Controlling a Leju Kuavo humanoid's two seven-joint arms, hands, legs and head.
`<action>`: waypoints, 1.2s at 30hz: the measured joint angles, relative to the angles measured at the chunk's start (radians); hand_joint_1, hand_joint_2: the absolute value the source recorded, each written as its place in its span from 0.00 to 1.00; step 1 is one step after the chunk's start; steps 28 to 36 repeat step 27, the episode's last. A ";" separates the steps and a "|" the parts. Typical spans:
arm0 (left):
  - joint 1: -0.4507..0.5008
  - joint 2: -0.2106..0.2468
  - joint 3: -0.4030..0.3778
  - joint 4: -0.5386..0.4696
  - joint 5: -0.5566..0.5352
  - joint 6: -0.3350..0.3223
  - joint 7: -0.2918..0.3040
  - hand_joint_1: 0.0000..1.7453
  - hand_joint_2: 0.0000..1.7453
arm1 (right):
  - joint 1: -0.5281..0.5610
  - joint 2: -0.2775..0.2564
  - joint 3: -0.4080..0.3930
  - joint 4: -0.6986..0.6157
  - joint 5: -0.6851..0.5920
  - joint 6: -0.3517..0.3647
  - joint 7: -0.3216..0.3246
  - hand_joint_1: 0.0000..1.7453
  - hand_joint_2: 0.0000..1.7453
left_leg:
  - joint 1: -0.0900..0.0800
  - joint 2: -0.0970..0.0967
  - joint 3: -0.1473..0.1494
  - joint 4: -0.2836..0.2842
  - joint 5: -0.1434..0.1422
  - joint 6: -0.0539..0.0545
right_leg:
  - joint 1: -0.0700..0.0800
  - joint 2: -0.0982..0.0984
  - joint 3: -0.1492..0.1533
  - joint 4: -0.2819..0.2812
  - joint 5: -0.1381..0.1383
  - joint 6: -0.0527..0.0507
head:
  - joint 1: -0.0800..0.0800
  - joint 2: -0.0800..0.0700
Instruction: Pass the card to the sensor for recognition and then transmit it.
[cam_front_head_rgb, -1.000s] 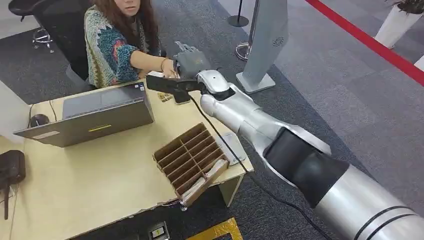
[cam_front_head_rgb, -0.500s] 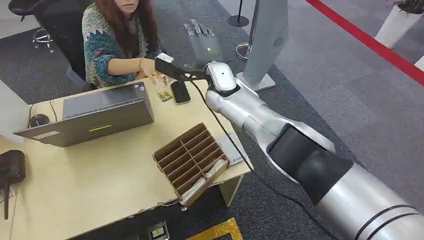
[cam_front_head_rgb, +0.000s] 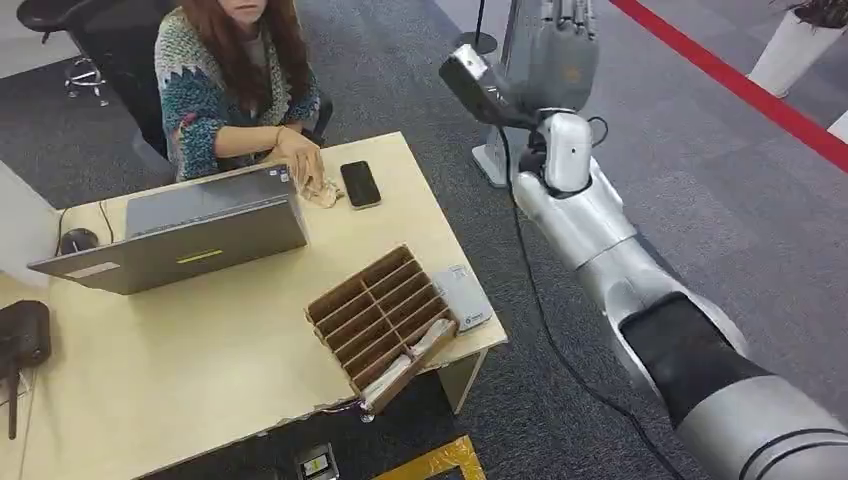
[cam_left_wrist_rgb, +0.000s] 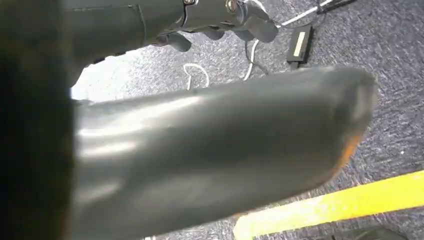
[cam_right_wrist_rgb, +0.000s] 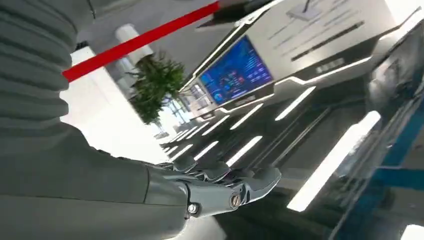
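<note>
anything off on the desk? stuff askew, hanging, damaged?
Yes: the brown slotted organizer sits skewed, its near corner poking past the desk front edge. The desk's front edge looks ragged there. The white device lies close to the right edge.

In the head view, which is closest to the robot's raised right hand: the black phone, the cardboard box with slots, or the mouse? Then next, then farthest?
From the right hand:
1. Black phone, far desk edge, by the person.
2. Cardboard box with slots, desk's near right corner.
3. Mouse, far left, behind the laptop.
</note>
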 joint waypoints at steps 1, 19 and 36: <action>0.004 0.000 0.012 0.005 -0.014 0.000 -0.006 0.00 0.00 | 0.036 -0.014 -0.044 -0.030 0.003 0.000 -0.013 0.00 1.00 | 0.000 0.000 0.000 0.000 0.000 0.000 | 0.000 0.000 0.000 0.000 0.000 0.000 | 0.000 0.000; 0.052 -0.051 0.338 0.038 -0.233 0.000 -0.033 0.00 0.00 | 0.564 0.098 -0.779 -0.179 -0.052 0.005 -0.293 0.00 0.00 | 0.001 0.001 0.000 -0.001 -0.002 -0.001 | 0.001 0.001 0.000 0.000 -0.001 0.000 | 0.000 0.000; 0.055 -0.069 0.422 0.042 -0.234 0.000 -0.031 0.00 0.00 | 0.602 0.201 -0.936 0.024 -0.001 0.005 -0.369 0.00 0.00 | 0.001 0.005 0.001 -0.001 -0.002 -0.001 | 0.002 0.004 -0.001 0.000 -0.001 -0.001 | 0.000 0.000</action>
